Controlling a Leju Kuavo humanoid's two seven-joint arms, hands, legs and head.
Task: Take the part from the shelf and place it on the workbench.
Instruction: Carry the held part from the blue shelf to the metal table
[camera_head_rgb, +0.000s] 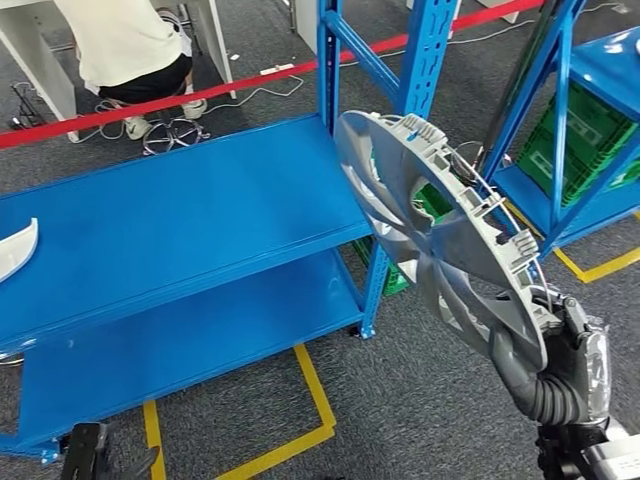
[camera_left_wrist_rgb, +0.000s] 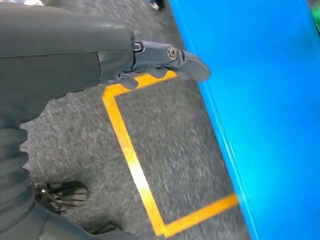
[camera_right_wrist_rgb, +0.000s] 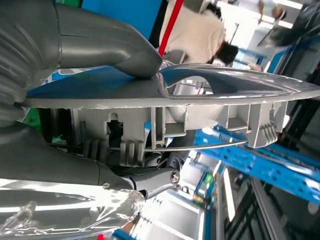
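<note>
Head view, near right: right hand (camera_head_rgb: 562, 365) grips the part (camera_head_rgb: 438, 235), a grey plastic wheel cover, at its near rim. Right wrist view shows the thumb (camera_right_wrist_rgb: 113, 50) pressed on the smooth face of the part (camera_right_wrist_rgb: 211, 87), with darker fingers (camera_right_wrist_rgb: 75, 170) under the ribbed clip side. Cover is carried in the air, tilted, reaching left and far from the hand, above the carpet just right of the blue shelf (camera_head_rgb: 166, 220). Judgement: light, thin, fairly stiff but will flex; long overhang from a one-edge hold, so it can swing or pivot. Face looks glossy, likely slippery; clips and the wire ring look breakable. Best hold is at the rim across face and ribs, as now. Left hand (camera_left_wrist_rgb: 158, 60) hangs empty, fingers stretched out, by the shelf edge over yellow floor tape (camera_left_wrist_rgb: 132, 160). White curved piece (camera_head_rgb: 15, 245) lies far left on the shelf.
</note>
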